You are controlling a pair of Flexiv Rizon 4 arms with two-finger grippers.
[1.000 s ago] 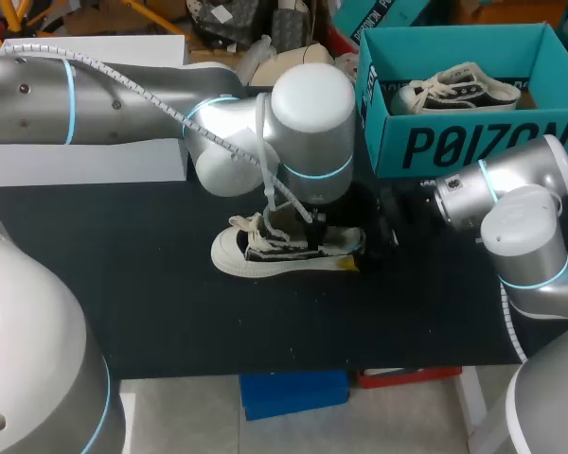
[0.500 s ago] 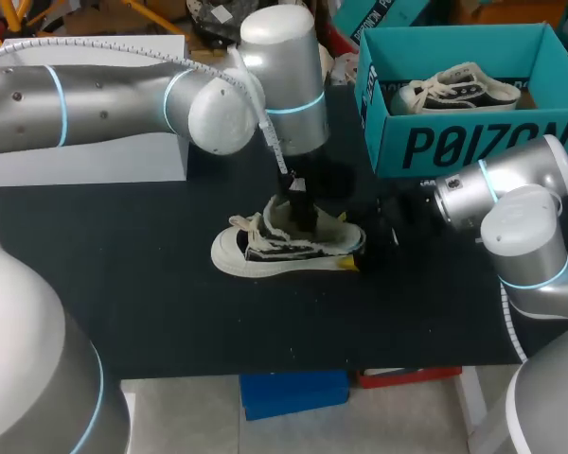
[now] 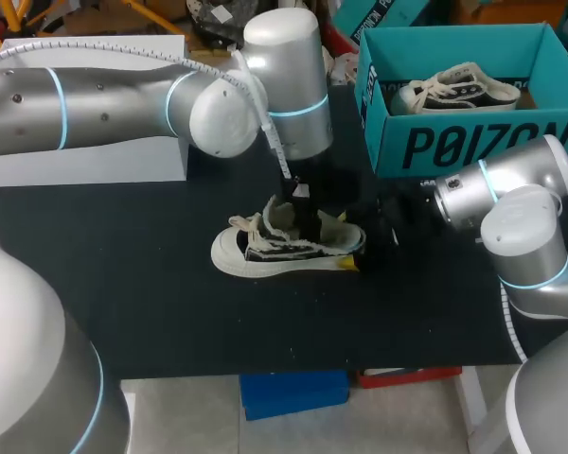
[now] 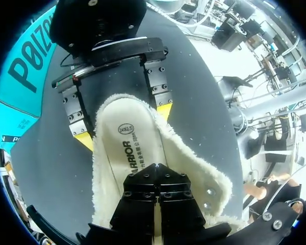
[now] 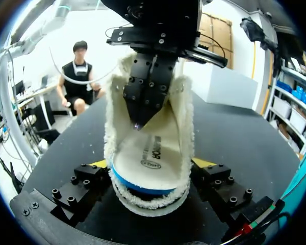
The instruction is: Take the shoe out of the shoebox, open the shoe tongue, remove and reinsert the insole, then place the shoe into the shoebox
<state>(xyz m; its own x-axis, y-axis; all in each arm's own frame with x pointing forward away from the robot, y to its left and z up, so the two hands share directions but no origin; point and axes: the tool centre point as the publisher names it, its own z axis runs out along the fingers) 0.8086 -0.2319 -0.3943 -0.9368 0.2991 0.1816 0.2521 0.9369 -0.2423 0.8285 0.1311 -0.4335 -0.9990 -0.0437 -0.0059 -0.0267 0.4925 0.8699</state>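
Two steps done, seemingly: shoe (image 3: 284,248) out of shoebox (image 3: 473,142), on table (image 3: 123,284), tongue (image 3: 280,216) spread. Heel (image 3: 346,241) clamped by right gripper (image 5: 152,166); left gripper (image 4: 157,167) pressed together at insole (image 4: 132,153) (out or back, cannot tell). Reboxing pending.

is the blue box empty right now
No, a shoe lies inside the box; the other shoe sits outside it.

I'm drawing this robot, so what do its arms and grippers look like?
The left arm and right arm are silver tubes with rounded joints and light-blue rings. A white cable runs along the left one. The left gripper and right gripper are black with bolts; the right's fingertips are yellow.
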